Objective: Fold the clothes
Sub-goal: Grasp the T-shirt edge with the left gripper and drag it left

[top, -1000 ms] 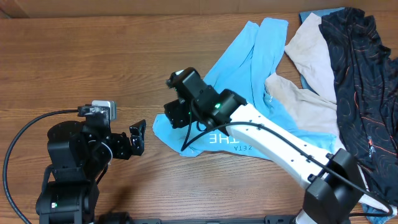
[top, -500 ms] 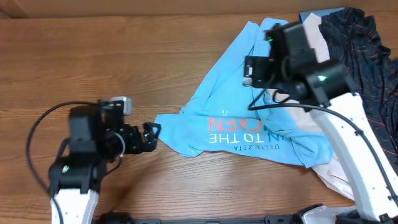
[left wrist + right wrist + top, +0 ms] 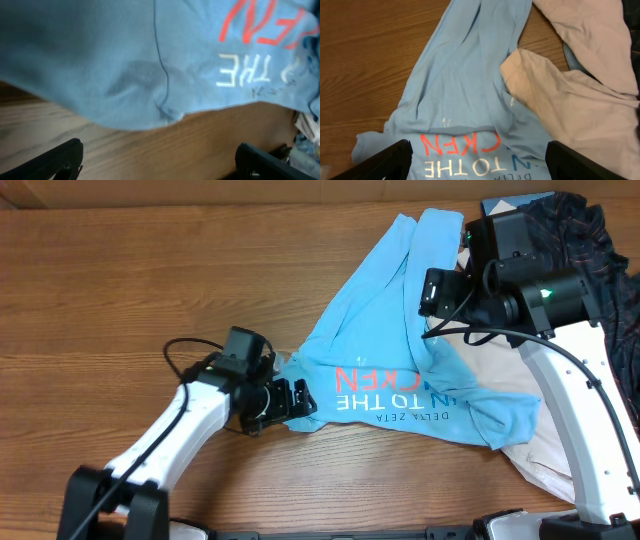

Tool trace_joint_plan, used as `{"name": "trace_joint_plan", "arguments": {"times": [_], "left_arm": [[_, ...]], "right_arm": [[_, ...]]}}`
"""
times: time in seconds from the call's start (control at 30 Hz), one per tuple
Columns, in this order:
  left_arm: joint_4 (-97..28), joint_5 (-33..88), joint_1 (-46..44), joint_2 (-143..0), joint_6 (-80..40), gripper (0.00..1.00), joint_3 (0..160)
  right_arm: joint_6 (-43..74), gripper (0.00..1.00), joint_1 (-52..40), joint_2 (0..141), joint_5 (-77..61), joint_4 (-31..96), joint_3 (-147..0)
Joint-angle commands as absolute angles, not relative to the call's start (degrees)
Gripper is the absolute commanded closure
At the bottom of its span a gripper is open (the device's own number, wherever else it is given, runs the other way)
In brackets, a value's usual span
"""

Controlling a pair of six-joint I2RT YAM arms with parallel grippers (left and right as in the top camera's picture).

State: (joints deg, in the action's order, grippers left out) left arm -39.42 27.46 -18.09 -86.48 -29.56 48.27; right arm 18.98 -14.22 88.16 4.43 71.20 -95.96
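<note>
Blue T-shirt (image 3: 395, 370) lies crumpled on the wooden table (image 3: 150, 280), lettering up, cream garment (image 3: 580, 95) and black one (image 3: 605, 240) to its right, left gripper (image 3: 292, 402) spread wide at its lower-left hem, right gripper (image 3: 437, 292) hanging above it, fingers apart and empty.

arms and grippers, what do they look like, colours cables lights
Both have white links and black joints. The left arm carries a black left gripper and a thin black cable looping by its wrist. The right arm matches, with a black right gripper, loose black cables and a small green light.
</note>
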Motion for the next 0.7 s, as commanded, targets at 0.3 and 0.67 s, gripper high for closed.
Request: {"name": "trace_joint_plan", "arguments": {"times": [0.3, 0.67], "left_arm": [[-30.72, 25.63, -19.49, -96.62, -40.32, 0.96, 48.01], [-54.48, 7.46, 6.31, -87.74, -24.71, 0.96, 68.60]], "right_arm": [[19.53, 0.11, -13.74, 88.07, 4.23, 71.92, -96.77], [19.51, 0.11, -13.74, 88.07, 4.49, 72.55, -96.77]]}}
